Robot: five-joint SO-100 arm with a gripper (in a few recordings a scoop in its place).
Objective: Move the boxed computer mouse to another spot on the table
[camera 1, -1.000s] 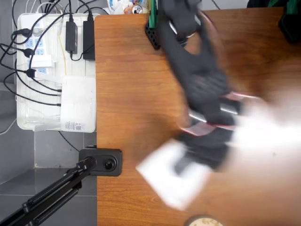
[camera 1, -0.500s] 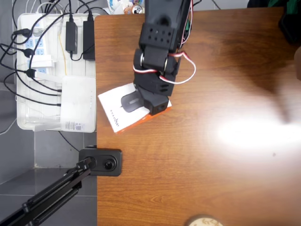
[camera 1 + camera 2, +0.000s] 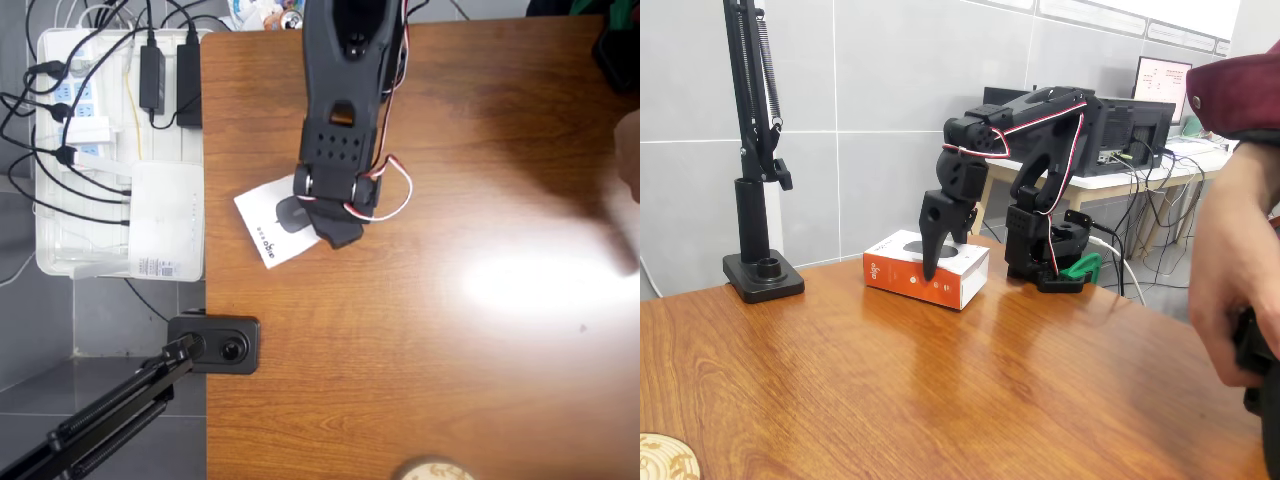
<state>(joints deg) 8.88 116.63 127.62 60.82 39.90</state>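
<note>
Since a second ago: boxed computer mouse (image 3: 268, 223) swung across table (image 3: 450, 380) to left edge, flat; gripper (image 3: 936, 255) still clamped on it, release pending.

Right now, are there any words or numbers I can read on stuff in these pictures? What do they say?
Only "aigo" here is clear enough to quote.
The boxed computer mouse: small dark lettering along its white face, reading "aigo".
Its orange-red side: a short white logo, reading "aigo".
White device in the cable tray: printed sticker at its lower edge, too small to read.
Monitor in the background: lines on screen, unreadable.
</note>
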